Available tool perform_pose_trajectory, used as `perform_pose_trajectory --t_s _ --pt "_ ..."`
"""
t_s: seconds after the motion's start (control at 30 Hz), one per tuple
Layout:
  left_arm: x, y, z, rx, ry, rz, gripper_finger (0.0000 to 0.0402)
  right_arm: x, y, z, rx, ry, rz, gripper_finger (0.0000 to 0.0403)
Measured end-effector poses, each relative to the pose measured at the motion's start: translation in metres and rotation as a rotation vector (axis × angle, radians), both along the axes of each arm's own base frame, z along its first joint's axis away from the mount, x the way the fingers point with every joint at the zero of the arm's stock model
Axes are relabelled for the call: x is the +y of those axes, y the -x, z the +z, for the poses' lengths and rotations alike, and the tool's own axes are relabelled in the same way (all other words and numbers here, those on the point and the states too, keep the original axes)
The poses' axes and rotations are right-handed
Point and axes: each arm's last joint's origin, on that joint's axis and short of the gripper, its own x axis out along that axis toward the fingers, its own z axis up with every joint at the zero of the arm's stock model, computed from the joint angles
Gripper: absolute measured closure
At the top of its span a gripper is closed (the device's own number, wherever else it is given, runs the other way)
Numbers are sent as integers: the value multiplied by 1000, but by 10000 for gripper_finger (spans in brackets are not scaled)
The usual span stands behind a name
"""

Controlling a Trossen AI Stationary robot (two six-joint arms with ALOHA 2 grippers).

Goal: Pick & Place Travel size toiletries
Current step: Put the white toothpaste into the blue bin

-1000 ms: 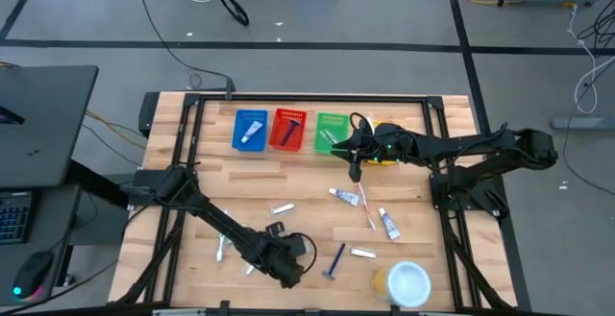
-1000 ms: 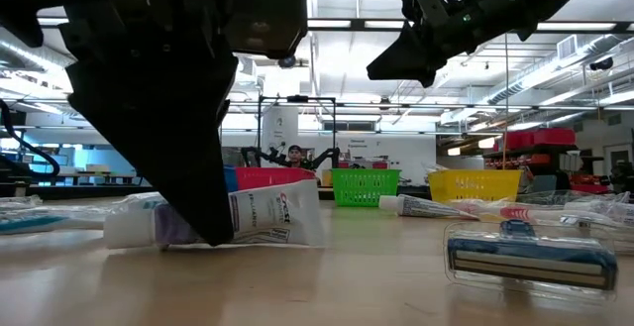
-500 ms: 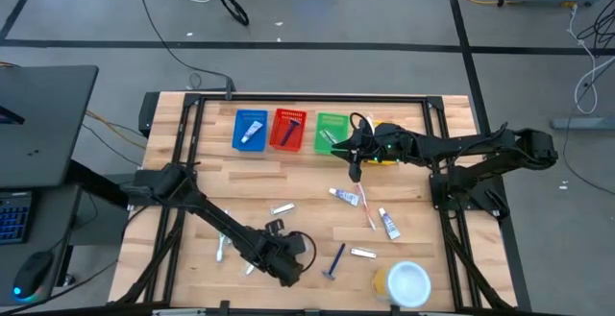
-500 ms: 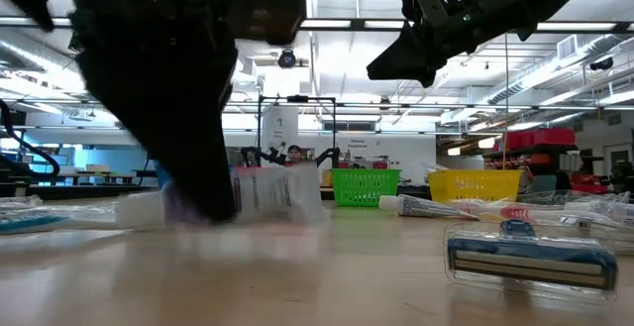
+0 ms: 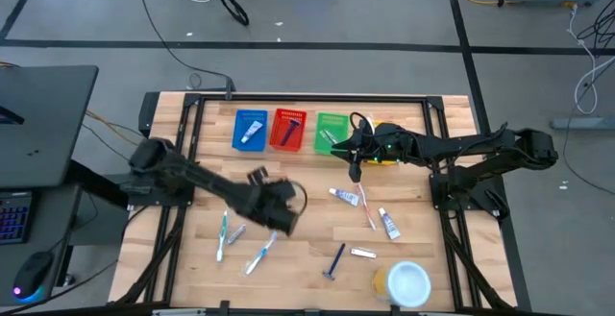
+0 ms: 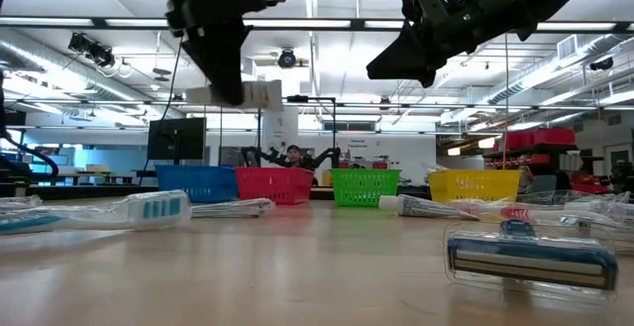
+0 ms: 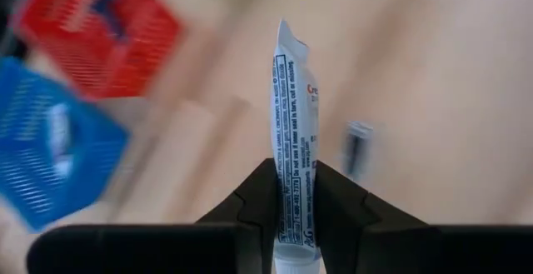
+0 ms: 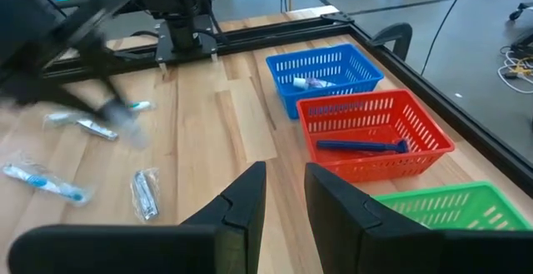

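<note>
Left claw [image 7: 296, 192] grips a white toothpaste tube [image 7: 293, 132] by its cap end, lifted clear of worktop [image 5: 307, 183], short of blue basket [image 5: 250, 130]. Right claw [image 8: 285, 192] empty, parted, beside green basket [image 5: 332, 132].

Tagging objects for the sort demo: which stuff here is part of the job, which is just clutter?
Job:
toothpaste tube clamped in the left gripper, lifted
toothbrushes
razor on the table
tube
blue basket
red basket
green basket

Lying about:
round white-and-yellow container
floor cables
</note>
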Motion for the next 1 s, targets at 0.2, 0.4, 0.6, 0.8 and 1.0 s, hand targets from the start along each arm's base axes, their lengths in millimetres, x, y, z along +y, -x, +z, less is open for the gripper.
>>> perform_pose_trajectory --t_s 0.2,0.4,0.6,0.8,1.0 --pt "48 6 23 30 -38 88 331 0 0 0 0 0 0 308" --pt "97 11 28 123 -63 190 331 0 0 0 -5 1 0 308" --pt "149 17 28 199 -65 301 331 0 0 0 -4 -6 -2 308" --pt "198 25 27 227 -59 384 331 0 0 0 -13 -76 -28 308" --pt "239 30 5 165 17 397 331 4 0 -2 -2 -123 -32 308"
